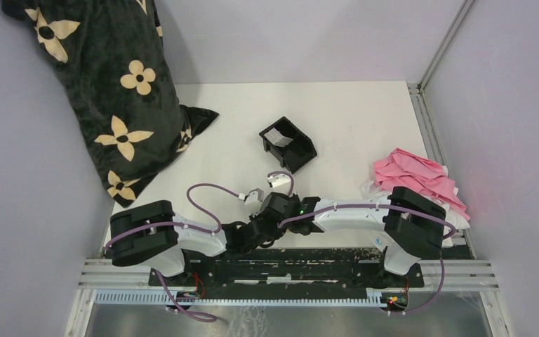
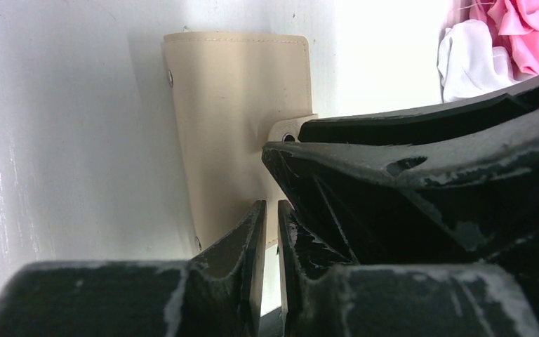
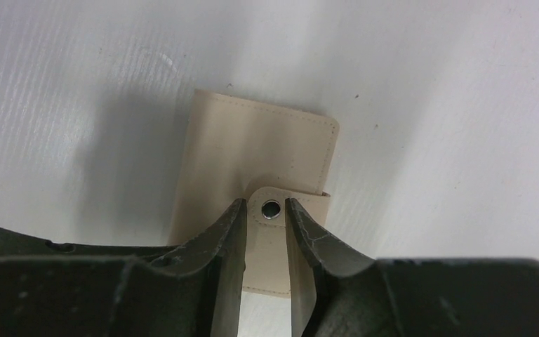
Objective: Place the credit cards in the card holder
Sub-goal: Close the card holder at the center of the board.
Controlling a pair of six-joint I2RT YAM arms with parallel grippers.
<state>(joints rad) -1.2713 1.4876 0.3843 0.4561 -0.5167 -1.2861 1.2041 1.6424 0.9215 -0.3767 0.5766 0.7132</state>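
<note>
Right wrist | card holder (image 3: 253,140) lies shut on the desk (image 3: 463,105) | right gripper (image 3: 265,205) a little apart, a finger each side of the snap tab (image 3: 267,242), likely to pop it open | left gripper (image 2: 271,207) at its edge, maybe to steady it, cannot tell if pinching

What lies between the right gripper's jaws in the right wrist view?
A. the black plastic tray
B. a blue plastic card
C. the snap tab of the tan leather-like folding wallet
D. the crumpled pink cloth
C: in the right wrist view the snap tab, with its metal stud, of the tan leather-like folding wallet shows in the gap between the jaws of the right gripper.
</note>
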